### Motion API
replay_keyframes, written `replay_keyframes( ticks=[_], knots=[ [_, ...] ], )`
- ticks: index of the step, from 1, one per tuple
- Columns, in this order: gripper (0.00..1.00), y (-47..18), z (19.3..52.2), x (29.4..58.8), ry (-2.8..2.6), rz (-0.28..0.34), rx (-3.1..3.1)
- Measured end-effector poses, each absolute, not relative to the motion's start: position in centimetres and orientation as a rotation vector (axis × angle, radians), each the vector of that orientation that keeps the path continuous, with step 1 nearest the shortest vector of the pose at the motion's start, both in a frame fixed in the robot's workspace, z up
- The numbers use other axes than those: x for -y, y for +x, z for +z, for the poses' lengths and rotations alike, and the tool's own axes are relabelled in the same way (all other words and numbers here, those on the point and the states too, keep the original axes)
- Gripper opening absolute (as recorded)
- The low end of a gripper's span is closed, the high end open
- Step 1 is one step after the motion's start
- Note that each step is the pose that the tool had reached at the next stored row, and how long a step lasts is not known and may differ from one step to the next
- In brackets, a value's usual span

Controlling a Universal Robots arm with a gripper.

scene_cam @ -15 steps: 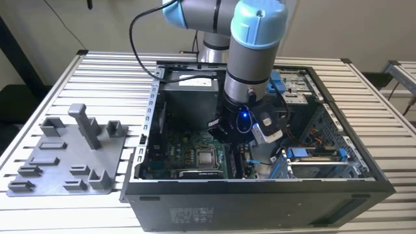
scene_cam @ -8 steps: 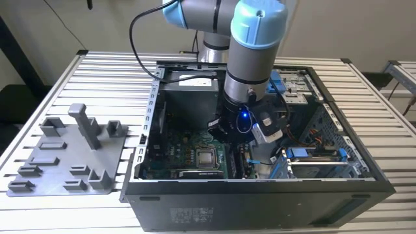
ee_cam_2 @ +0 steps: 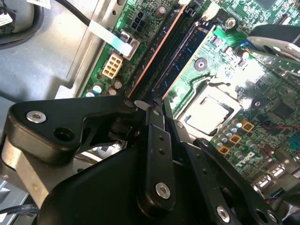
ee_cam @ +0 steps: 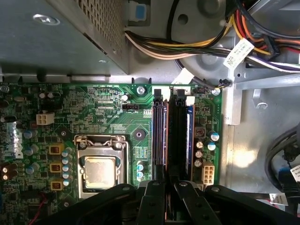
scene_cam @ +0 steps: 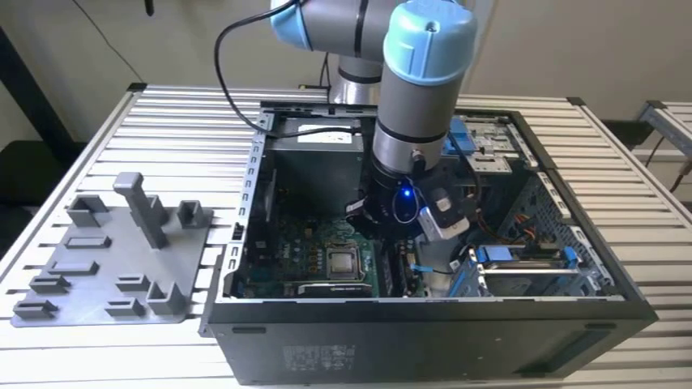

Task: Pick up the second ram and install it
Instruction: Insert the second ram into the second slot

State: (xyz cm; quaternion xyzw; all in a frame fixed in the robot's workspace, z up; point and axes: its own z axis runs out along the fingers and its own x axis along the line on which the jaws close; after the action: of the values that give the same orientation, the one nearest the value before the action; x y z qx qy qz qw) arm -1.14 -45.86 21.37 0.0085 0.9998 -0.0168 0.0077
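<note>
The second ram [ee_cam: 176,136] is a long dark stick standing in a motherboard slot beside a blue slot edge; in the second wrist view the second ram [ee_cam_2: 180,58] runs away from the fingertips. My gripper [ee_cam: 171,185] sits at the near end of that stick with its black fingers [ee_cam: 154,199] drawn together. In the second wrist view the gripper [ee_cam_2: 153,99] has its tips nearly meeting just over the stick's end. In the exterior view the gripper [scene_cam: 411,247] reaches down inside the open computer case [scene_cam: 433,324].
A neighbouring orange-edged slot [ee_cam: 159,136] runs parallel to the stick. The processor socket [ee_cam: 98,171] lies close by, and a cable bundle [ee_cam: 187,44] and the perforated power supply [ee_cam: 93,28] lie beyond the slots. A gray holder tray [scene_cam: 119,259] with blocks stands at the exterior view's left.
</note>
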Motion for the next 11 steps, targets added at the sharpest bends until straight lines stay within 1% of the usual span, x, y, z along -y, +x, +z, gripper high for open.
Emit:
replay_keyframes(
  ticks=[11],
  knots=[
    [0.14,-1.13,21.33,45.86,0.027,-0.053,-3.126]
  ],
)
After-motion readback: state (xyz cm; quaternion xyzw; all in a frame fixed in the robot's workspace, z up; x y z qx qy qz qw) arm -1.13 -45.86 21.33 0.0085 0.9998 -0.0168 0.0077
